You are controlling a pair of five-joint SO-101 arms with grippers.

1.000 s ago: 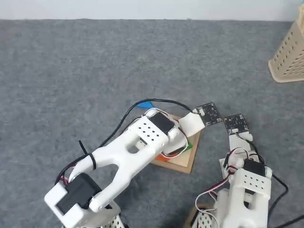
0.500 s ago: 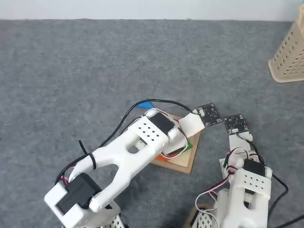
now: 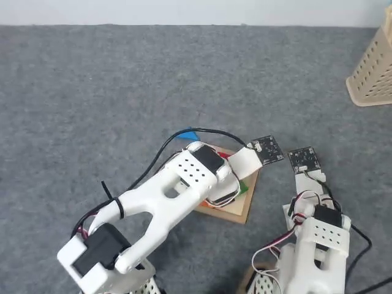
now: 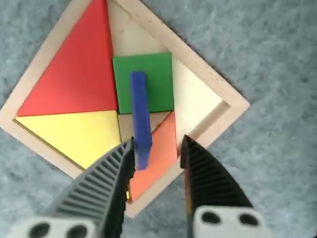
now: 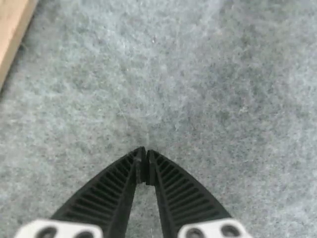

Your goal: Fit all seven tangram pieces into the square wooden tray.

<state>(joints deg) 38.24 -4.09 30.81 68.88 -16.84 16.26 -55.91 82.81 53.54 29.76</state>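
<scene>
The square wooden tray (image 4: 225,96) lies under my left gripper (image 4: 157,141). It holds a red triangle (image 4: 74,74), a yellow triangle (image 4: 74,136), a green square (image 4: 161,74) and an orange piece (image 4: 161,151). A dark blue piece (image 4: 140,114) stands on edge over the green square and the orange piece. It sits close against one finger, with a clear gap to the other, so the left gripper is open. In the high view the left arm (image 3: 184,184) covers most of the tray (image 3: 242,208). My right gripper (image 5: 144,161) is shut above bare carpet beside the tray's corner (image 5: 12,29).
A light blue piece (image 3: 188,134) pokes out on the grey carpet just beyond the left arm. A perforated beige container (image 3: 373,67) stands at the far right. The right arm (image 3: 315,239) sits right of the tray. Open carpet stretches across the far and left side.
The left arm's wrist has shifted slightly toward the near side, and a bit of red in the tray now shows beside it. The right arm has not moved.
</scene>
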